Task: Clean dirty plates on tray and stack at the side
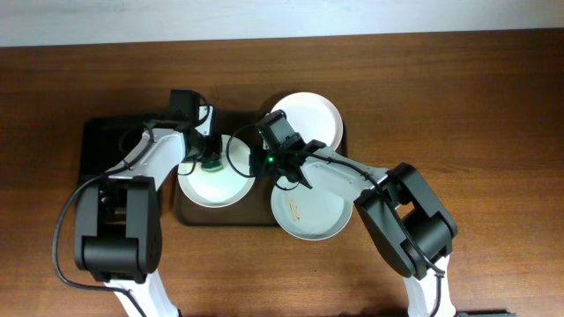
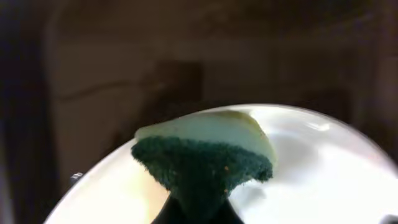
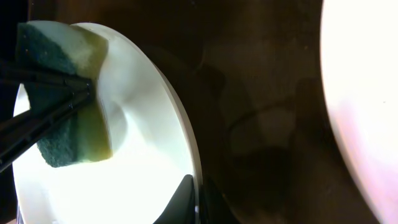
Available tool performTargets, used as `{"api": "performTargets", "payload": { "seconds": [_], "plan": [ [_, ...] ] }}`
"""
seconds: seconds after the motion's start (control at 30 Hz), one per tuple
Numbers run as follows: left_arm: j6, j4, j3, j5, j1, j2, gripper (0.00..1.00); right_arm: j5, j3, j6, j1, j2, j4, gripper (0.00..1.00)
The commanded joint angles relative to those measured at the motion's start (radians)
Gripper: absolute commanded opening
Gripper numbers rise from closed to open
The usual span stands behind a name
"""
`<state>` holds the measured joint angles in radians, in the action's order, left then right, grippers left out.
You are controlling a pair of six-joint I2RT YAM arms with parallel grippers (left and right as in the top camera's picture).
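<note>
Three white plates lie on the dark-brown tray (image 1: 189, 214): a left plate (image 1: 216, 187), a back plate (image 1: 313, 116) and a front-right plate (image 1: 308, 216) with brown-orange smears. My left gripper (image 1: 211, 161) is shut on a green and yellow sponge (image 2: 205, 155) and presses it onto the left plate (image 2: 323, 168). My right gripper (image 1: 261, 163) is shut on the right rim of that left plate (image 3: 186, 155), one finger inside the rim and one outside. The sponge (image 3: 68, 106) also shows in the right wrist view.
A smaller black tray (image 1: 106, 145) sits at the left, next to the brown tray. The wooden table (image 1: 493, 106) surrounds both trays. The front-right plate hangs over the brown tray's front edge.
</note>
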<state>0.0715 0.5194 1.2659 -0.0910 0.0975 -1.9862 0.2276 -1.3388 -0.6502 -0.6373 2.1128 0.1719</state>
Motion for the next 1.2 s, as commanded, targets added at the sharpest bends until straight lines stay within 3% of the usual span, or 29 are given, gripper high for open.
{"api": "performTargets", "payload": {
  "seconds": [0.0, 0.03, 0.1, 0.23, 0.3, 0.4, 0.47, 0.53, 0.77, 0.87, 0.9, 0.93, 1.03, 1.17],
  "plan": [
    [0.080, 0.116, -0.019, 0.285, 0.000, -0.031, 0.01, 0.021, -0.014, 0.006, -0.001, 0.008, -0.005, 0.06],
    [0.135, 0.180, -0.019, 0.344, 0.000, -0.031, 0.01, 0.029, -0.014, 0.006, -0.001, 0.008, -0.008, 0.06],
    [0.148, 0.263, -0.019, 0.291, 0.000, -0.031, 0.01, 0.032, -0.014, 0.006, -0.001, 0.008, -0.009, 0.06],
    [-0.046, 0.285, -0.019, -0.136, 0.014, -0.031, 0.01, 0.035, -0.014, 0.006, -0.001, 0.008, -0.009, 0.06],
    [-0.058, 0.244, -0.019, -0.207, 0.030, -0.031, 0.01, 0.035, -0.014, 0.006, -0.001, 0.008, -0.009, 0.05],
    [-0.052, 0.127, -0.019, -0.134, 0.029, -0.031, 0.01, 0.035, -0.014, 0.006, -0.001, 0.008, -0.008, 0.06],
    [0.055, 0.094, -0.018, 0.039, 0.010, -0.031, 0.01, 0.035, -0.014, 0.006, -0.001, 0.008, -0.008, 0.05],
    [0.074, 0.109, 0.006, 0.115, -0.010, -0.030, 0.01, 0.035, -0.014, 0.006, -0.001, 0.008, -0.008, 0.06],
    [0.073, 0.423, 0.373, 0.143, -0.056, -0.029, 0.01, 0.035, -0.014, 0.006, -0.001, 0.008, 0.000, 0.06],
    [0.069, 0.576, 0.556, 0.086, -0.056, -0.029, 0.01, 0.035, -0.014, 0.006, -0.003, 0.009, 0.002, 0.46],
    [0.070, 0.589, 0.572, 0.065, -0.055, -0.029, 0.01, 0.035, -0.014, 0.006, -0.004, 0.009, 0.006, 0.47],
    [0.069, 0.590, 0.572, 0.043, -0.054, -0.029, 0.01, 0.036, -0.013, 0.006, -0.004, 0.009, 0.013, 0.43],
    [0.069, 0.589, 0.571, 0.030, -0.054, -0.030, 0.01, 0.054, -0.013, 0.006, -0.004, 0.009, 0.022, 0.04],
    [0.070, 0.588, 0.571, 0.031, -0.055, -0.031, 0.01, 0.076, -0.032, 0.059, -0.002, -0.051, 0.054, 0.04]
  ]
}}
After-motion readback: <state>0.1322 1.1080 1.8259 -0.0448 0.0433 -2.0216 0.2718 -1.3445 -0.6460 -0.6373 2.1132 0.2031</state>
